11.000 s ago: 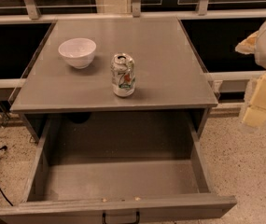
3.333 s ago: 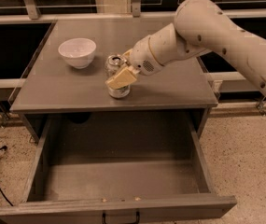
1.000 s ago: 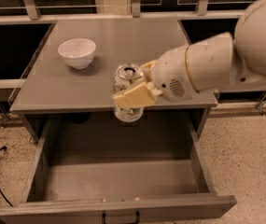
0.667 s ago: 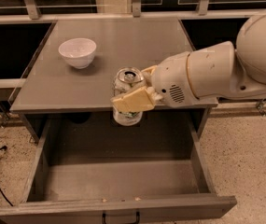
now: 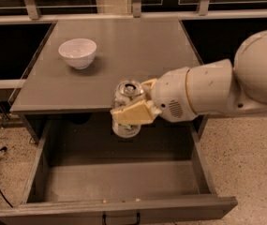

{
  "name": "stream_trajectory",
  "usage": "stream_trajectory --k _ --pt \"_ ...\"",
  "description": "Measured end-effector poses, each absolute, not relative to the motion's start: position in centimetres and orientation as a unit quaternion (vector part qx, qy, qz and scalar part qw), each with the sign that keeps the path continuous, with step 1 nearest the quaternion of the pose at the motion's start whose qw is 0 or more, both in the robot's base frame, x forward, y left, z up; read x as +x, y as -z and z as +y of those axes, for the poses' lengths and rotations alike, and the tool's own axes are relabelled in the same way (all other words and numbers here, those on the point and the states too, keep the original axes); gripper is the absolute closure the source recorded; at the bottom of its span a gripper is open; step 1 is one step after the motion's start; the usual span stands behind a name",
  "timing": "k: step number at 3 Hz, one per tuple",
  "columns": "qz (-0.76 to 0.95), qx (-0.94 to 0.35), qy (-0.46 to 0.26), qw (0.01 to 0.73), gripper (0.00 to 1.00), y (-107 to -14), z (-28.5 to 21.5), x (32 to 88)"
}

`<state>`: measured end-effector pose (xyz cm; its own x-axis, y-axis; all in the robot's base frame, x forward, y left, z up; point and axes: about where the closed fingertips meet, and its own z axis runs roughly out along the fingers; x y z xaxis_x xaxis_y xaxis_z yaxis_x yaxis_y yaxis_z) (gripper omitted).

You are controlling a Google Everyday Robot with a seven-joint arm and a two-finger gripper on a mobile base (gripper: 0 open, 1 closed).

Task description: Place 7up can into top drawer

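The gripper (image 5: 131, 112) holds can (image 5: 125, 128), label apparently hidden, above top drawer (image 5: 116, 206).

Your arm (image 5: 212, 90) is bulbous and off-white with a dotted grille (image 5: 175, 109); its tan-fingered gripper (image 5: 132, 108) sits at the front edge of the tabletop (image 5: 123, 46).

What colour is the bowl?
The bowl is white, camera view; the gripper holds the 7up can over the top drawer.
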<state>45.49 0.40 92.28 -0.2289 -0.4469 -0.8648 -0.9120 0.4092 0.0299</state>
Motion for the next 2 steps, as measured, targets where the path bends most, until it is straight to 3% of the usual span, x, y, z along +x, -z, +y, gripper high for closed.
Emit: stream_trajectory --k 2 --pt "0.728 -0.452 -0.298 0.42 1.0 -88.0 1.5 43.2"
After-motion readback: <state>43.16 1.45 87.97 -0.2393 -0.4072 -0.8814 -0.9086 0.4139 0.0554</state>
